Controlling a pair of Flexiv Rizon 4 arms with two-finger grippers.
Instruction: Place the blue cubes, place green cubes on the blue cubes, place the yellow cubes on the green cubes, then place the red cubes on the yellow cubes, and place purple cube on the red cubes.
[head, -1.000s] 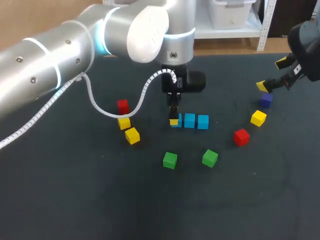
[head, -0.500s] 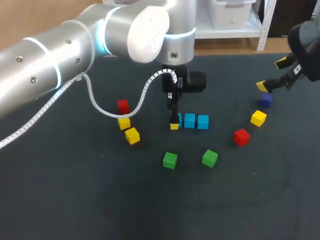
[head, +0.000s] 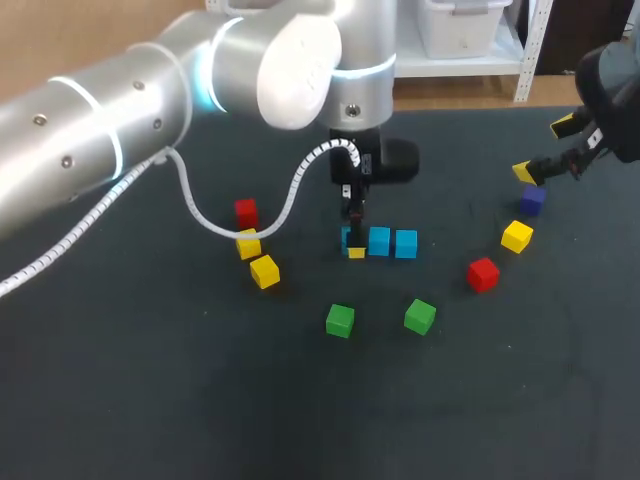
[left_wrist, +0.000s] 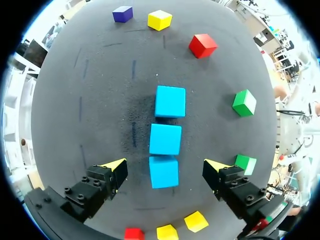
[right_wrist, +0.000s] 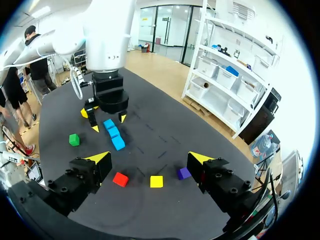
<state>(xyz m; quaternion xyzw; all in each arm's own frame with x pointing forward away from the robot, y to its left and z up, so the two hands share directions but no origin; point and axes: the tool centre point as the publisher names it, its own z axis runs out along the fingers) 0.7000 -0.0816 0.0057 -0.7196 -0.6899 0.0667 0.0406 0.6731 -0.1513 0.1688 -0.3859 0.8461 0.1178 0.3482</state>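
The left gripper (left_wrist: 165, 166) is hanging with its fingers spread on either side of the end blue cube (left_wrist: 164, 176), which is sitting in a three-cube row mid-table (head: 150, 400), untouched. The right gripper (right_wrist: 150, 158) is hovering, fingers spread, near the purple cube (right_wrist: 184, 173) by the right edge.

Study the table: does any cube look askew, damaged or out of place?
Nothing stands out. The three blue cubes sit in a row, the nearest between the left gripper's open fingers; the other cubes lie loose and whole.

Head view looks down; left wrist hangs close over blue cubes (left_wrist: 165, 140), right afar
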